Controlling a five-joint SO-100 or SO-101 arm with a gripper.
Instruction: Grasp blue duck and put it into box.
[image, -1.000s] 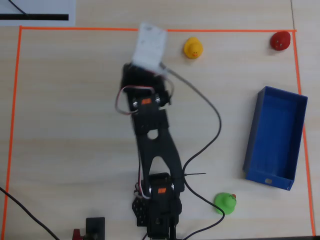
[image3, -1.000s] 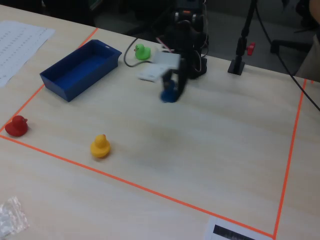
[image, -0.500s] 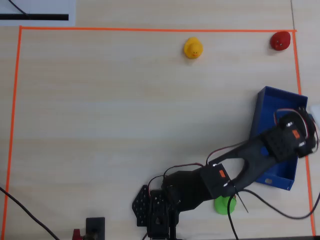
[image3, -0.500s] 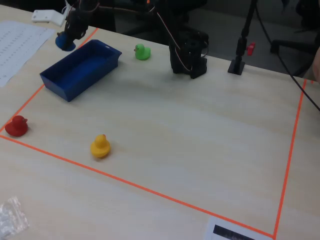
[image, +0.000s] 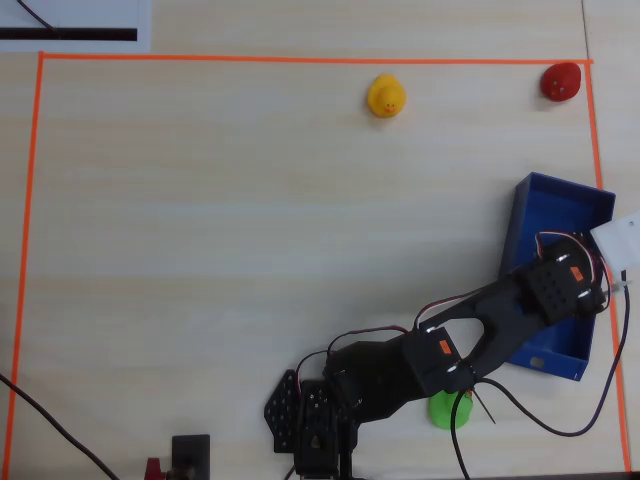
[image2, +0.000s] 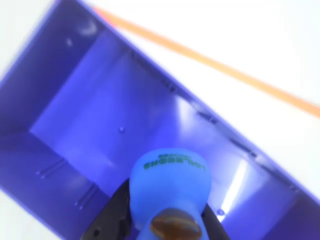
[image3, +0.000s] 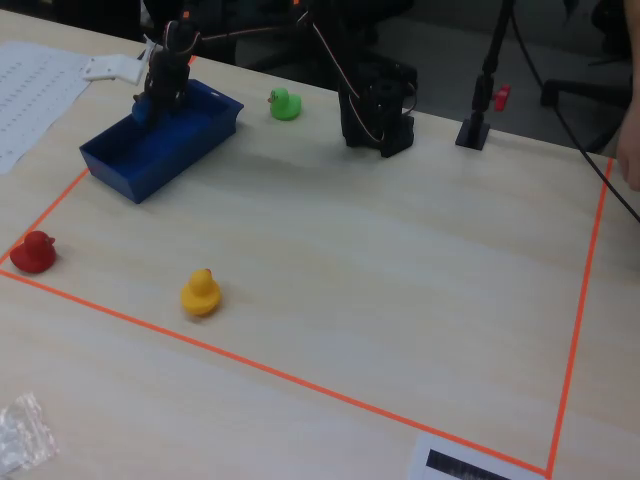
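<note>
where orange tape (image3: 300, 383) frames pale wood table (image3: 400, 280)

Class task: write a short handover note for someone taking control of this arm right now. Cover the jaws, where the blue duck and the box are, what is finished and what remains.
Gripper: jaws shut on the blue duck, held above the inside of the box, as the wrist view shows.
Box: at the right edge of the taped area in the overhead view, otherwise empty as far as can be seen.
Other toys: green duck, yellow duck and red toy lie on the table, outside the box.
Done: duck picked up and carried over the box.
Left: open the jaws to drop the duck in, then pull the arm clear.
</note>
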